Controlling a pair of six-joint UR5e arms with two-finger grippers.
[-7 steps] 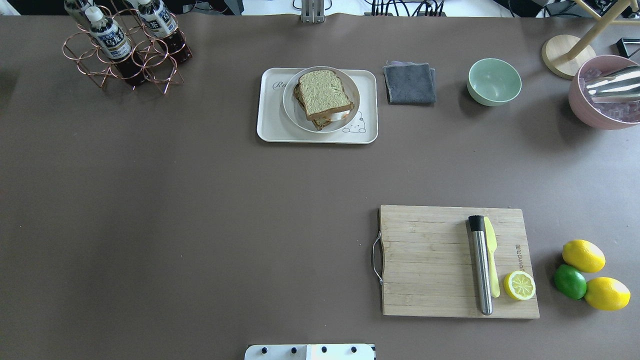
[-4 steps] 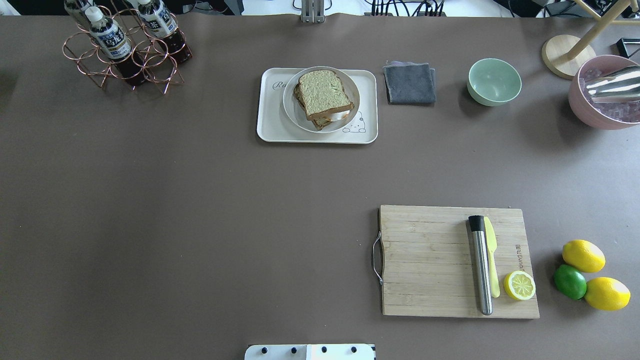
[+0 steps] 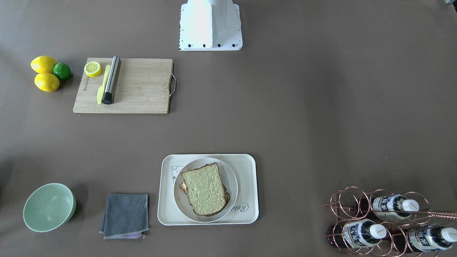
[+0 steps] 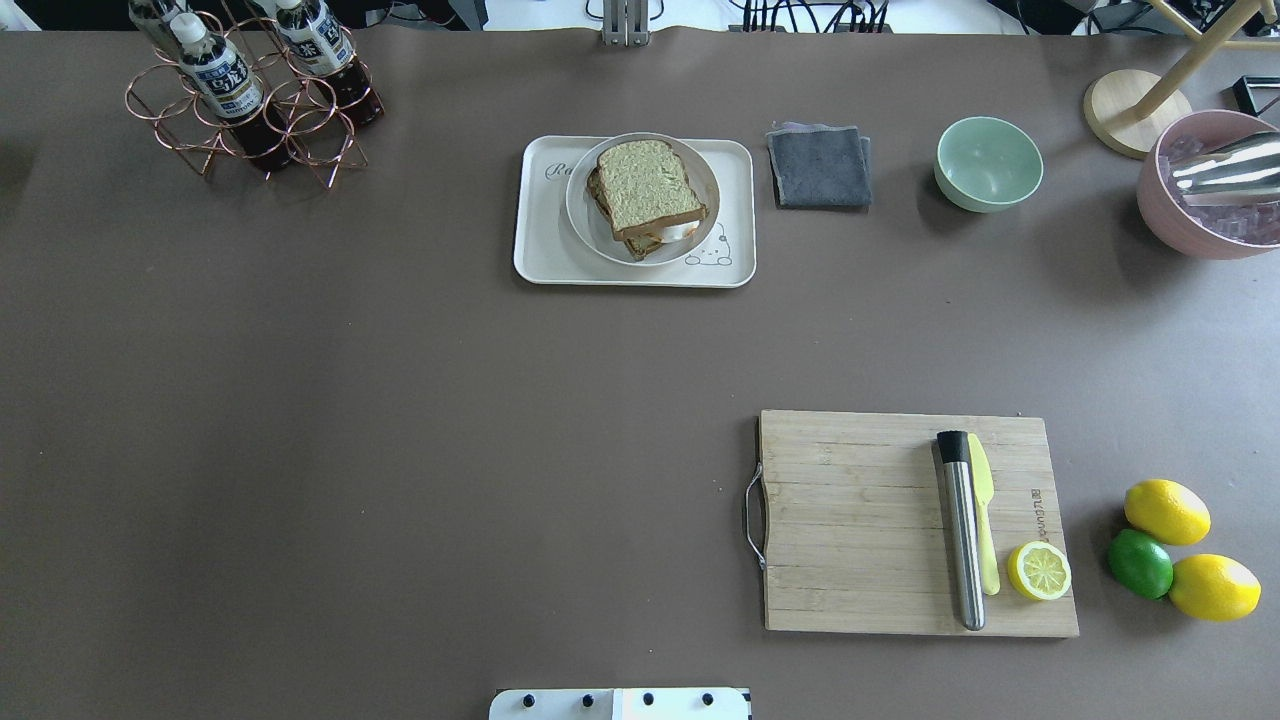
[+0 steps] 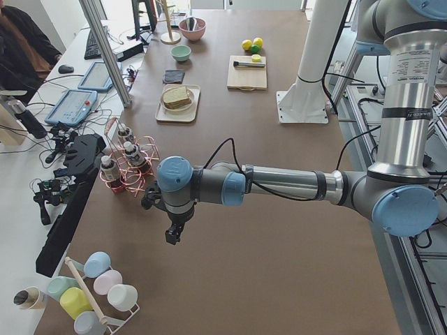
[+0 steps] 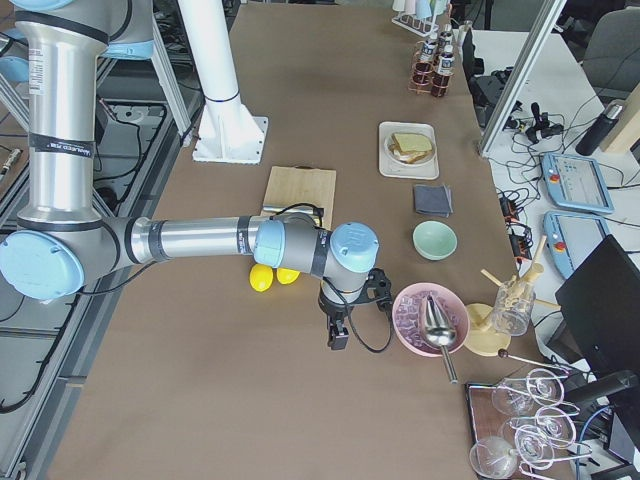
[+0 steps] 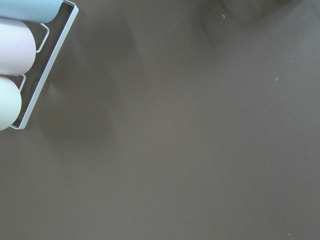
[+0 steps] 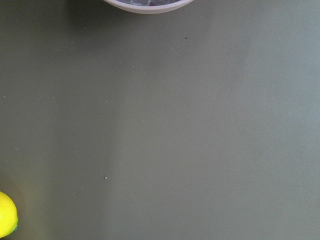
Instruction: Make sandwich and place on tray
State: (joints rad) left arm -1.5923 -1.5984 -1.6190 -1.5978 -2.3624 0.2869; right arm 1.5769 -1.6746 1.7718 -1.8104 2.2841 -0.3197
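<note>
Only side views show left pincer [image 5: 171, 236] and right pincer [image 6: 337, 337]; both empty, whether open or closed unclear.

a wooden cutting board [image 4: 860, 520] lies on the brown table [image 4: 400, 450], its metal handle on the side away from the lemons. on it a steel muddler [image 4: 962, 540] with a black tip lies just beside a yellow knife [image 4: 984, 525], and a lemon half [image 4: 1039, 571] sits cut face up by the knife's near end. just off the board a lime [image 4: 1140, 563] sits between two whole lemons [image 4: 1166, 511]. along the far side a folded grey cloth [image 4: 820, 165] lies near a pale green bowl [image 4: 988, 163]. a pink bowl [image 4: 1170, 235] holds ice and a metal scoop [image 4: 1225, 165]. a copper wire rack [image 4: 290, 120] holds bottles [image 4: 222, 80] of dark drink. pastel cups [image 5: 98, 279] sit in a white rack at the table's end.
</note>
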